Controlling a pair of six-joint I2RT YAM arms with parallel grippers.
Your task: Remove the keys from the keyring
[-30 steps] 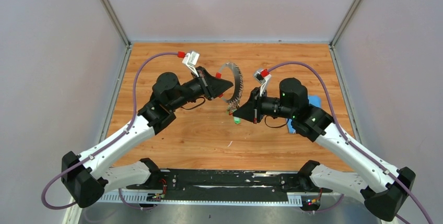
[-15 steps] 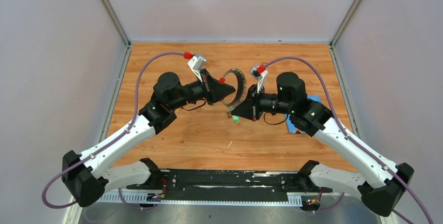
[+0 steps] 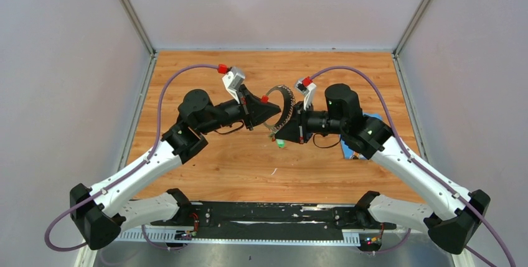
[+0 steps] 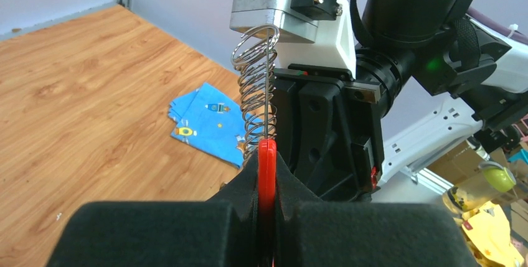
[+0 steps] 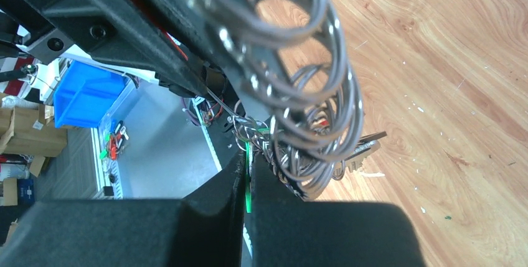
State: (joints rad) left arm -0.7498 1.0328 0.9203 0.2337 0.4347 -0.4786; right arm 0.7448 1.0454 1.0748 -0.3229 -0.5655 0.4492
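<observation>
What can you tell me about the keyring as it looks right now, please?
The keyring is a thin silvery metal ring strung with small wire loops, plus a red curved part. It is held up above the table. The left gripper is shut on the red part; the right gripper pinches a green-capped key in the cluster hanging from the ring.

Shiny metal keyring point(image 4: 252, 102), matt wood table point(image 4: 75, 111)

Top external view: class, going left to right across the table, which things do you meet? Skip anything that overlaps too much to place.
Left wrist camera → keyring → right wrist camera → blue cloth. The two gripper tips and the keys overlap the ring, so they are left out.
</observation>
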